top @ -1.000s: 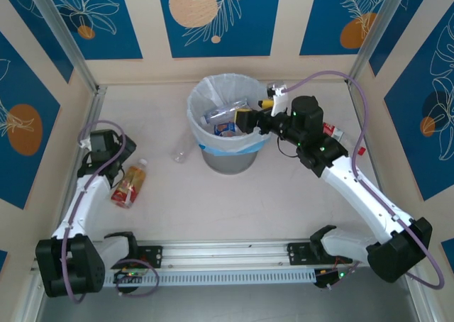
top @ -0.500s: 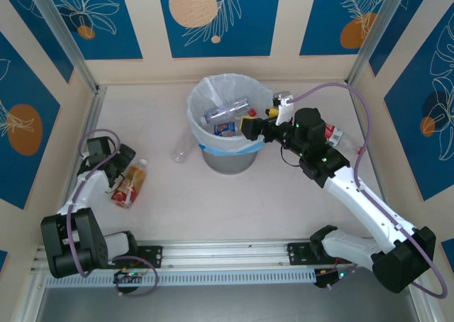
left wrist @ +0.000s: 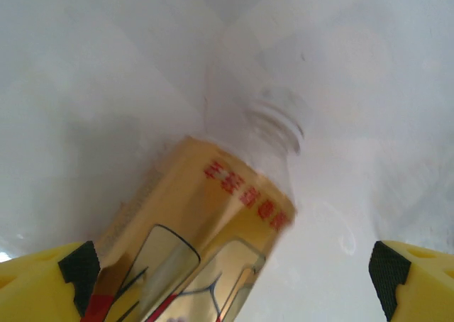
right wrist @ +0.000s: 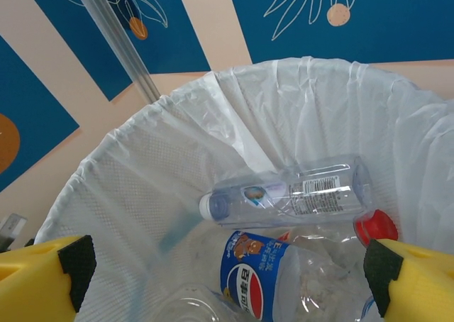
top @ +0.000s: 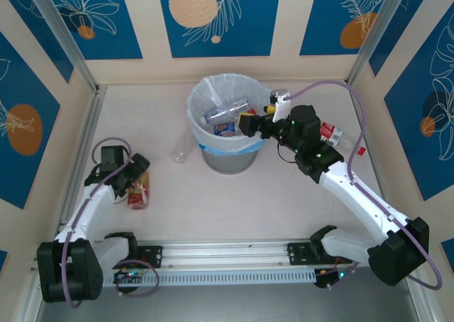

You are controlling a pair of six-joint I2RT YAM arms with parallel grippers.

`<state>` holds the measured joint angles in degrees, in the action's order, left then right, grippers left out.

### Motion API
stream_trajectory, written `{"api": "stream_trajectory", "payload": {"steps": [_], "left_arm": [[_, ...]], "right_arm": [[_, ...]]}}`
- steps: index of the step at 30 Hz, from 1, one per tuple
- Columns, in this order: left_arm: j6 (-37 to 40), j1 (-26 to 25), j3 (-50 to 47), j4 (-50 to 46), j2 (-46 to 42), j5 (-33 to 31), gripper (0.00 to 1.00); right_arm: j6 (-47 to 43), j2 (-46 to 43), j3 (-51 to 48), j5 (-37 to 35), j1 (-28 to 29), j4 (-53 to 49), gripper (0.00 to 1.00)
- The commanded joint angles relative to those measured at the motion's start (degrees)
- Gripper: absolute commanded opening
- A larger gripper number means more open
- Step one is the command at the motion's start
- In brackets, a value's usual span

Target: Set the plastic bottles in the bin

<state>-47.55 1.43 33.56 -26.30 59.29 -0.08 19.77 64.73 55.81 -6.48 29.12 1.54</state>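
Nearest the bases, the left gripper (top: 135, 174) hovers low over the table (top: 234, 201) with its fingers spread wide, straddling an uncapped bottle with a gold-and-red label (left wrist: 206, 237) that lies flat between them, not clamped. Farther back a small clear bottle (top: 179, 152) lies on its side just left of the bin (top: 228, 163). The right gripper (top: 245, 124) hangs over the bin's right rim, fingers wide apart and holding nothing. Inside the liner lie a clear white-capped bottle (right wrist: 291, 193), a Pepsi-labelled bottle (right wrist: 252, 276) and a red cap (right wrist: 374, 226) (its bottle is hard to make out). One more red-labelled bottle (top: 332, 134) lies on the table behind the right arm.
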Motion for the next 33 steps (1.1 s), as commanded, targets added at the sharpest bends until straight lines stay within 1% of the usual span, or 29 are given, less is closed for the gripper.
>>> {"api": "stream_trajectory", "payload": {"steps": [1,3,5,7,11,14,19,21,27,33], "left_arm": [[0.6,-5.1,1.4,-6.0,0.8,-1.7,0.99],[2.3,-7.7,2.9,-9.6,2.1,-6.2,0.99],[3.8,-9.1,3.9,-12.3,3.3,-10.6,0.99],[4.6,-9.7,3.6,-12.7,4.1,-12.6,0.99],[7.9,-10.7,3.0,-9.2,7.1,-7.8,0.99],[10.0,-11.4,4.8,-10.3,10.3,-8.6,0.99],[14.7,-11.4,7.9,-10.9,15.0,-10.5,0.99],[15.5,-11.4,8.7,-10.8,16.6,-10.6,0.99],[18.1,-11.4,9.7,-10.4,20.0,-10.0,0.99],[19.0,-11.5,9.6,-8.9,23.2,-8.4,0.99]], "right_arm": [[1.2,2.0,1.6,0.0,-0.3,1.2,1.00],[1.2,2.7,2.0,0.5,-0.3,1.4,1.00],[1.2,3.3,2.4,0.7,-0.3,1.6,1.00],[1.2,3.8,2.6,0.7,-0.3,1.9,1.00],[1.4,4.5,3.1,1.0,-0.4,2.1,0.99],[1.6,4.7,3.3,1.1,-0.4,1.9,1.00],[1.2,4.6,3.2,1.0,-0.4,1.8,1.00],[1.0,4.4,3.3,1.4,-0.5,1.7,1.00],[0.6,4.6,4.4,3.2,-0.5,1.1,1.00],[0.7,4.2,6.1,4.3,-0.5,0.0,1.00]]}}
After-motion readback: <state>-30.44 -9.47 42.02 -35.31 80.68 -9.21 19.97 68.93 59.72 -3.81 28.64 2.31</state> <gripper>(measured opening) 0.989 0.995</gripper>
